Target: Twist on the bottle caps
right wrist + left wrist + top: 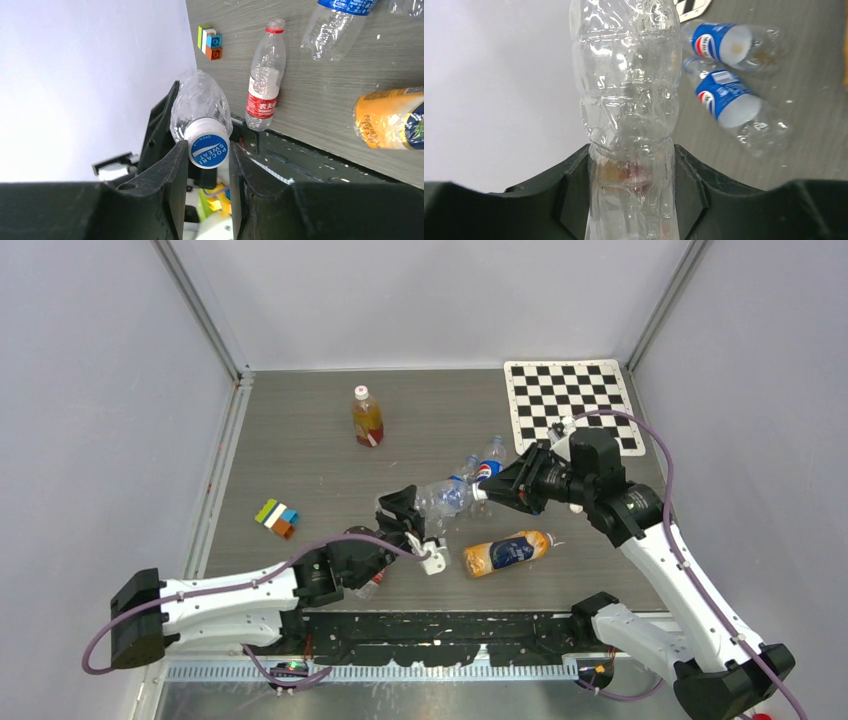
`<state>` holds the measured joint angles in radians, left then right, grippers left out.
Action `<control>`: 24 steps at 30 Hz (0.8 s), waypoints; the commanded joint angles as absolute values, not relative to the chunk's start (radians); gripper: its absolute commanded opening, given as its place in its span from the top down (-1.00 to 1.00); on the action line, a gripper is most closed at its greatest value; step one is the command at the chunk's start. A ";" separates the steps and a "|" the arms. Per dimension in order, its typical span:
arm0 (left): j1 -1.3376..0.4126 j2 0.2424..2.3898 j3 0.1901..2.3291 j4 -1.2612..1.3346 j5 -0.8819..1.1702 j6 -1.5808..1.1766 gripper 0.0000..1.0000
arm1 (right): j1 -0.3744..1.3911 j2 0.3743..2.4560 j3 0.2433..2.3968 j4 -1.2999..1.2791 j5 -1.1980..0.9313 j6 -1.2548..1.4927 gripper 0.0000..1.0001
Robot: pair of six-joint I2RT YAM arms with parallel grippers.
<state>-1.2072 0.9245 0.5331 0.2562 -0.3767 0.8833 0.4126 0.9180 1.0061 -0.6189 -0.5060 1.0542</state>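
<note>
My left gripper is shut on a crumpled clear bottle, which it holds off the table, lying roughly level and pointing toward the right arm. A white bottle cap with a blue top sits on that bottle's neck. My right gripper is shut on this cap, one finger on each side. In the top view the two grippers, left and right, meet over the middle of the table.
Two blue-labelled bottles lie just beyond the held bottle. An orange-labelled bottle lies near the front and a red-labelled one beside the left arm. An orange-drink bottle stands at the back. Coloured blocks lie left, a checkerboard back right.
</note>
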 commanded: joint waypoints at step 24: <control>-0.792 0.938 0.805 -0.316 0.633 0.341 1.00 | 0.431 0.658 0.999 -0.515 -0.837 -0.224 -0.15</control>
